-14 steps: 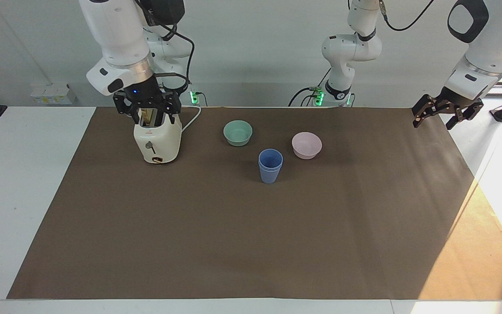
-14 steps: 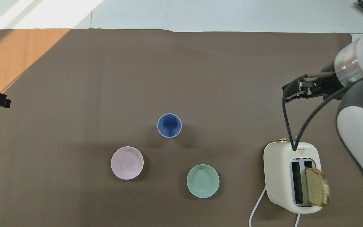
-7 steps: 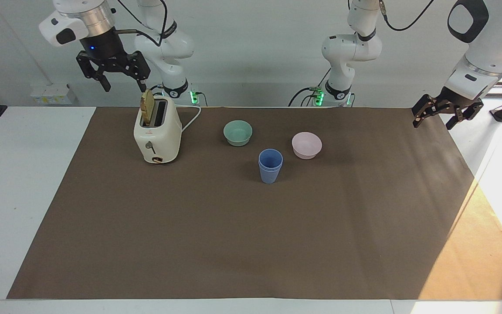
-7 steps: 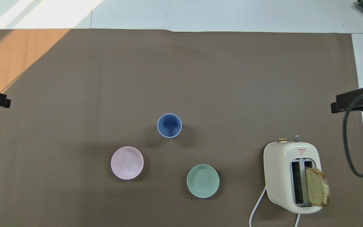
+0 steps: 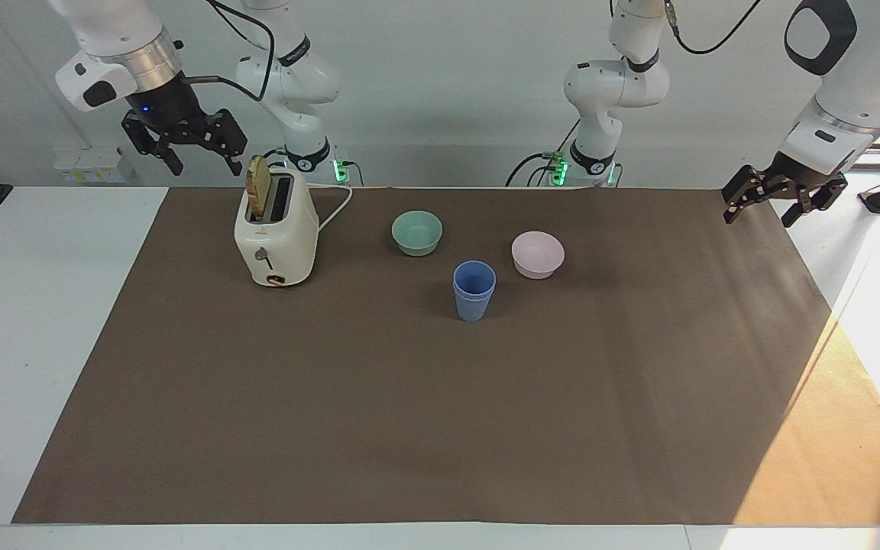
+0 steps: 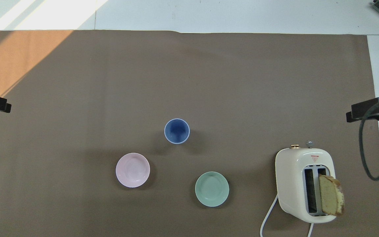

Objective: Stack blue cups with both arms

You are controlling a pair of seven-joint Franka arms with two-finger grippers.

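Two cups [image 5: 473, 290] look already nested; the left gripper [image 5: 782, 205] and right gripper [image 5: 183, 143] are wide open, so a careless reach may topple them.

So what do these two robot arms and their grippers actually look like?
Both arms are glossy white, rounded and jointed, with a silver band at the wrist. The right gripper and left gripper are black, each with two fingers on linked struts. Black cables run along the arms, and green lights glow at both bases.

Toaster [image 5: 276, 243] holding bread slice [image 5: 258, 186]; green bowl [image 5: 417, 232], pink bowl [image 5: 537, 254].
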